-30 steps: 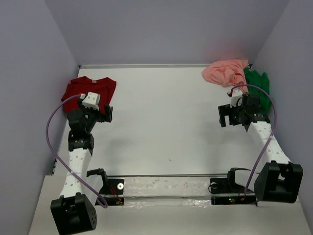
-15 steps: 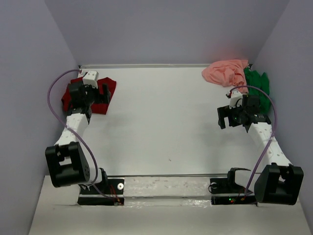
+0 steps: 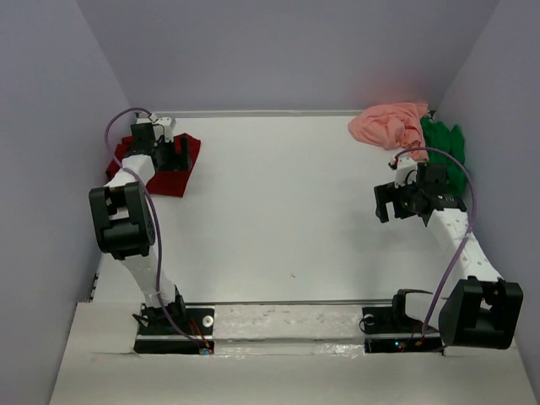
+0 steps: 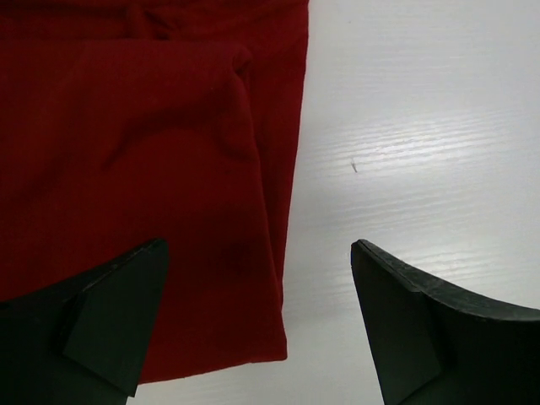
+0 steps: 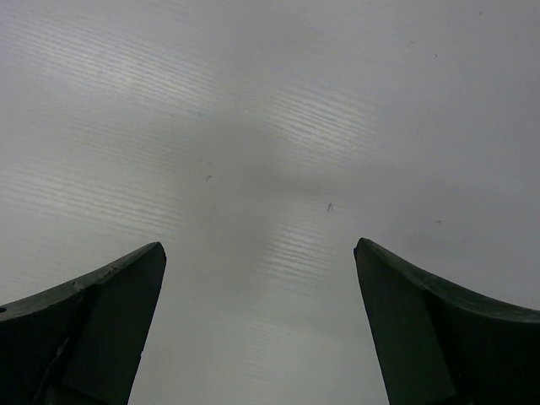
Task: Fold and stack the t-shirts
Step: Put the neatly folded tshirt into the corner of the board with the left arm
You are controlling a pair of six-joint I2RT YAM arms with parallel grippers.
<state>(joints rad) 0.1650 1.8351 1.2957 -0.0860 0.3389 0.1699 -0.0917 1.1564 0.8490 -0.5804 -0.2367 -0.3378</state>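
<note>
Lying on the white table (image 3: 278,211), the dark red t-shirt (image 3: 177,177) is resting far left; the salmon pink t-shirt (image 3: 388,125) and bright green t-shirt (image 3: 443,148) are bunching far right. The left gripper (image 4: 257,253) is hanging wide-spread over the red edge, the right gripper (image 5: 257,249) gaping above bare table.

Left arm (image 3: 126,221) reached to far left corner, elbow raised; left gripper (image 3: 177,154) faced down, jaws wide apart. Right arm (image 3: 460,243) extended along right side; right gripper (image 3: 386,201) equally spread.
</note>
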